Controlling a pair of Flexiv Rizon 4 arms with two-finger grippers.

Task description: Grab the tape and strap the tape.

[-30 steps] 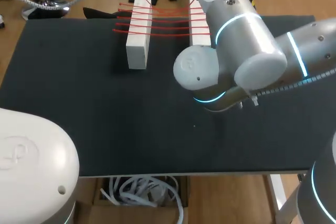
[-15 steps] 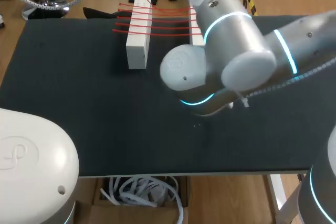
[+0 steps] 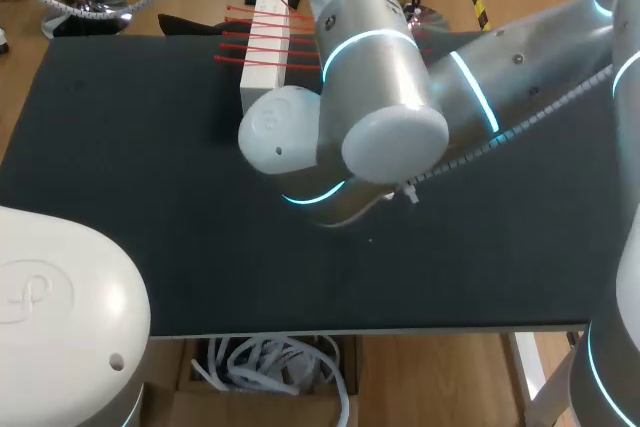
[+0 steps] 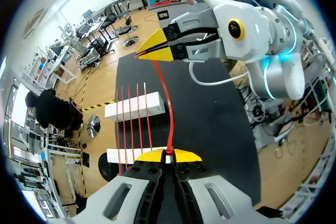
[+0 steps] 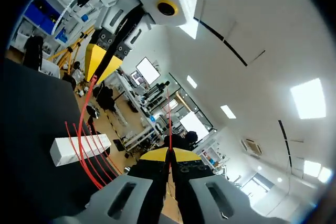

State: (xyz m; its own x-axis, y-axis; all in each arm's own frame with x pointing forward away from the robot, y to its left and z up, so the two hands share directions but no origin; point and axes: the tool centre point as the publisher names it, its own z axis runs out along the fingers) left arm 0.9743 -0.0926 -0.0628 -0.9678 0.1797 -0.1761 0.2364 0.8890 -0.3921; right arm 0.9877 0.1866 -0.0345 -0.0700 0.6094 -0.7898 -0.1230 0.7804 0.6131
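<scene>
A single red tape point(image 4: 163, 93) stretches between my two grippers, above the table. My left gripper point(image 4: 168, 153) is shut on one end of it. My right gripper point(image 4: 156, 51) is ahead, shut on the other end. In the right wrist view my right gripper point(image 5: 168, 153) pinches the tape point(image 5: 81, 124), which curves over to the left gripper point(image 5: 102, 62). Several red tapes point(image 3: 250, 42) lie strapped across two white blocks; the left block point(image 3: 262, 67) shows in the head view, while my right arm hides the other. Both grippers are hidden in the head view.
The bulky elbow of my right arm point(image 3: 350, 127) hangs over the middle of the black table point(image 3: 120, 167). My left arm's base point(image 3: 60, 307) fills the near left corner. Both white blocks point(image 4: 134, 111) stand at the table's far side.
In the head view my right arm has swung left across the table and now covers the right white block. The blocks and strapped tapes have not moved.
</scene>
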